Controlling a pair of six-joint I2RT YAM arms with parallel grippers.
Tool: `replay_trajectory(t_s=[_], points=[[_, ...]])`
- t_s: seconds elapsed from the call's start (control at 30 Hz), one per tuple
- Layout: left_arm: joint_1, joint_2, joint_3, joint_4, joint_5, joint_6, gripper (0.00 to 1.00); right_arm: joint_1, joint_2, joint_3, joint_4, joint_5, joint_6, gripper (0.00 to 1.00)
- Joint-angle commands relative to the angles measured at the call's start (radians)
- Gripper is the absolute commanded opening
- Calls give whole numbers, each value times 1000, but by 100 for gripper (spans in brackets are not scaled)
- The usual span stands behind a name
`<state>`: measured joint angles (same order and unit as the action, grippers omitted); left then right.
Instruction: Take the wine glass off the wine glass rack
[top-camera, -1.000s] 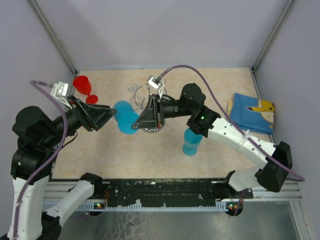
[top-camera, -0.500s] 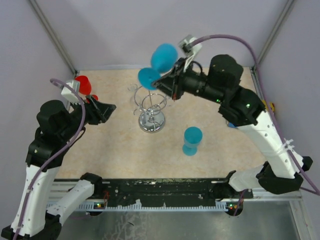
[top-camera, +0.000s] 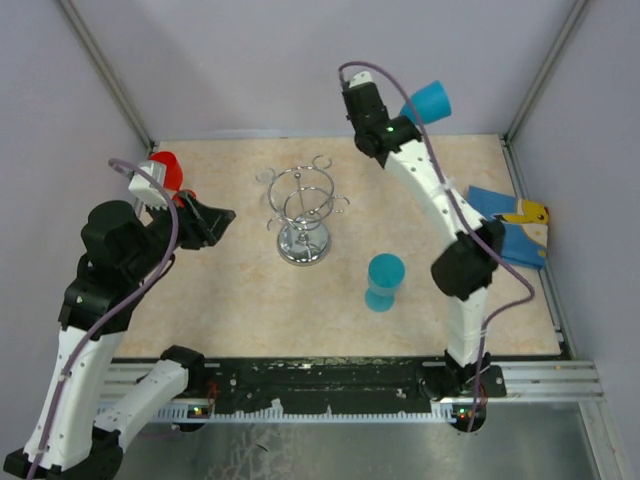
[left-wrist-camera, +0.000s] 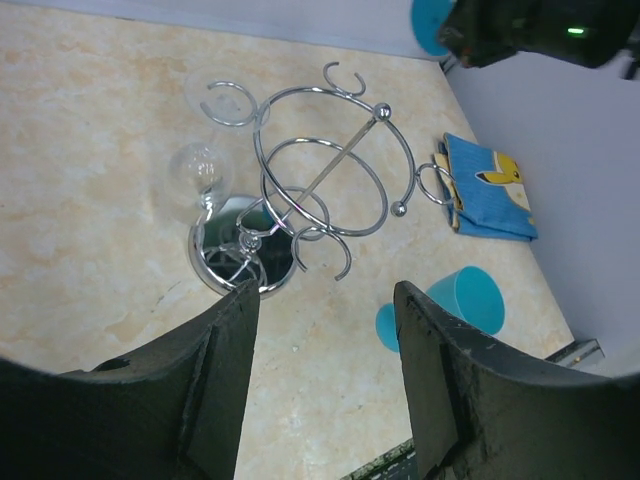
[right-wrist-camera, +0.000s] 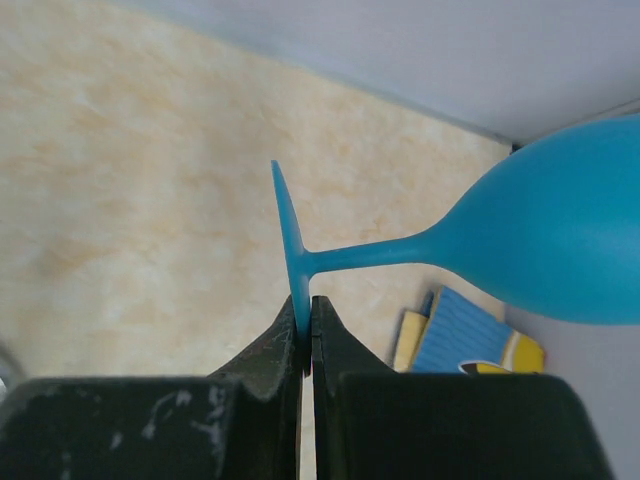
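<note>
Right gripper (right-wrist-camera: 303, 318): jaws clamped on the thin rim of the foot of the blue wine glass (right-wrist-camera: 545, 250), with the stem running out sideways and the bowl to the right. The foot is the part that slides free of a hook, which would explain the grip, though so narrow a pinch may let the glass pivot. The glass is off the wine glass rack (top-camera: 303, 215), held high near the back wall and well apart from it. Removal is judged done, with 1 step left — setting it down. Left gripper (left-wrist-camera: 325, 295): jaws apart, nothing between them, aimed at the rack as if standing by. 1 clear glass (left-wrist-camera: 200, 168) appears to hang from a hook arm. On the table (top-camera: 220, 300) stand a second blue glass (top-camera: 384, 280) and a red glass (top-camera: 165, 170).
</note>
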<state>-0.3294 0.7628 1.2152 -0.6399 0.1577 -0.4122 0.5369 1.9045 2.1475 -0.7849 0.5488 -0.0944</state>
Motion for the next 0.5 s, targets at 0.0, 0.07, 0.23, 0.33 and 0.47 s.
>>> replay_trajectory(t_s=[0.0, 0.07, 0.23, 0.33, 0.47], points=[[-2, -8, -25, 46, 61, -14, 63, -75, 177, 261, -112, 231, -128, 0], [-2, -13, -30, 52, 81, -20, 63, -123, 246, 304, -123, 243, -135, 0], [-2, -17, -41, 56, 107, -23, 63, -223, 321, 237, -81, 251, -164, 0], [-2, -10, -58, 69, 131, -25, 63, -259, 351, 197, -45, 237, -169, 0], [-2, -10, -86, 97, 176, -43, 63, -286, 410, 158, 18, 196, -182, 0]])
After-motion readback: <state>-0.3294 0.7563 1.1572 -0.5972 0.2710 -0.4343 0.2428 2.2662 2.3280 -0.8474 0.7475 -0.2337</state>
